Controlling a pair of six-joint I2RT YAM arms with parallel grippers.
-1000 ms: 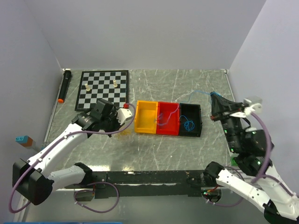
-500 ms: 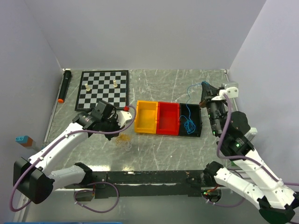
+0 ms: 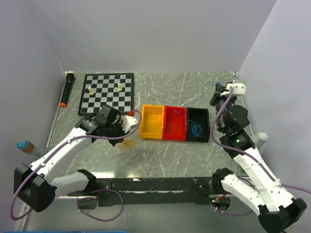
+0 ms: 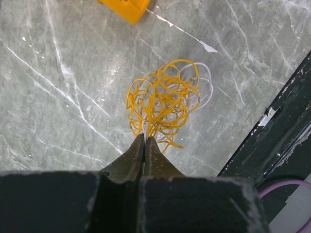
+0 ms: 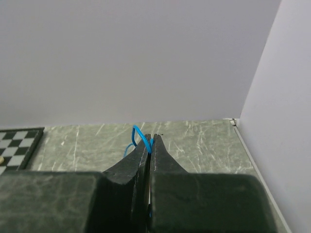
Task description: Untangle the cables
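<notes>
The left hand (image 4: pixel 145 138) is clenched on the edge of a yellow-and-white cable tangle (image 4: pixel 163 104). The tangle lies on the worktop (image 3: pixel 170 155) just near-left of the bins (image 3: pixel 164 121), with open worktop around it. The right hand (image 5: pixel 149 141) is raised beyond the bins' right end, close to the side wall (image 3: pixel 272 73). It pinches a blue cable (image 5: pixel 137 133).

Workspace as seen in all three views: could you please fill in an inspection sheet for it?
Surface: grey marbled table, white streaks.
Job's things: yellow and white strands bunched on the table; blue coil in the black bin.
Clutter: chessboard with pieces; black stick with an orange end; yellow bin; red bin.
Grippers: left tool shut, tips at the bunch's edge; right tool shut on a blue strand, raised.
Cables: purple cord along the arms.
Surroundings: plain walls.
</notes>
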